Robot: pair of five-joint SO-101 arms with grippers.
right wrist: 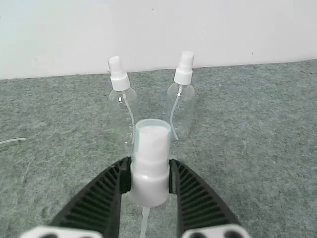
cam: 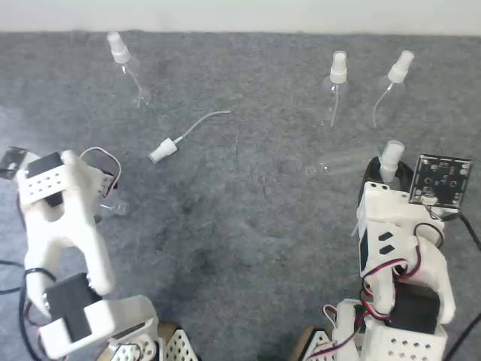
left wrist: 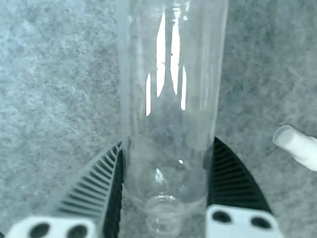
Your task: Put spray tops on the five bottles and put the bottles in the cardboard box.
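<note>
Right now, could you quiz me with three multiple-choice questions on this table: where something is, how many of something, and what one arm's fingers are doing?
1. Where is the loose spray top?
A. lying on the carpet
B. inside a box
C. screwed onto a bottle

2. How many bottles stand along the far side with tops on?
A. one
B. three
C. five

3. The left arm's fingers are:
A. open and empty
B. shut on a clear bottle
C. shut on a cable

Answers: 1 A, it lies on its side with its tube trailing. 2 B, one far left and two far right. 3 B, the left wrist view shows the bottle clamped between them.
</note>
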